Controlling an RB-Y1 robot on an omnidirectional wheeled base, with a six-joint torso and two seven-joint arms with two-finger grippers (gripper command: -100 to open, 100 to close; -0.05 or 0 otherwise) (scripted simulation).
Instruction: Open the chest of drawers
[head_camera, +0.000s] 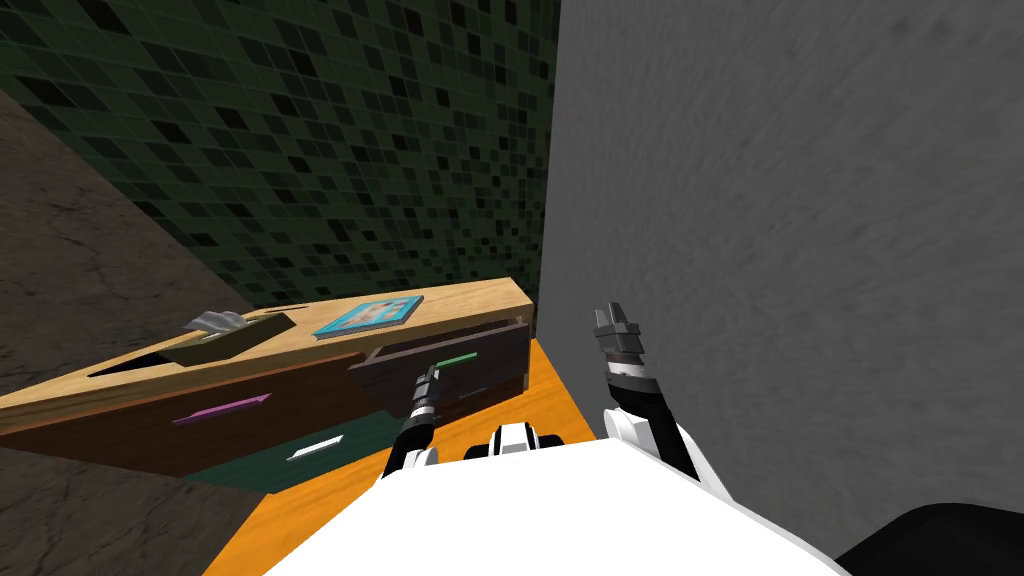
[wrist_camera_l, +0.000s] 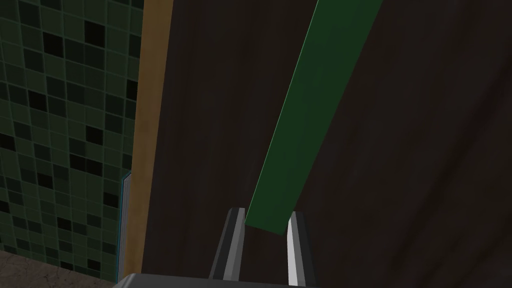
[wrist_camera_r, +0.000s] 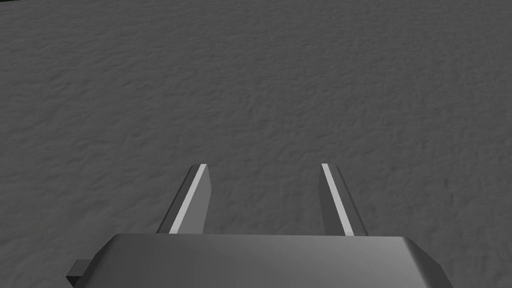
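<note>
Chest of drawers (head_camera: 300, 340) sits centre-left in the head frame, w/ its dark drawer (head_camera: 495, 365) at mid-frame standing partly out. My left gripper (wrist_camera_l: 265, 216) is pinched narrow on the end of the green handle (wrist_camera_l: 310, 115). Right gripper (wrist_camera_r: 262, 167) is wide open & empty by the grey wall (head_camera: 800, 200). Reckon the drawer's stiff, fairly heavy, slides straight. Handle's thin, prob. slick, so a mid-bar grip wd pull truer.
</note>
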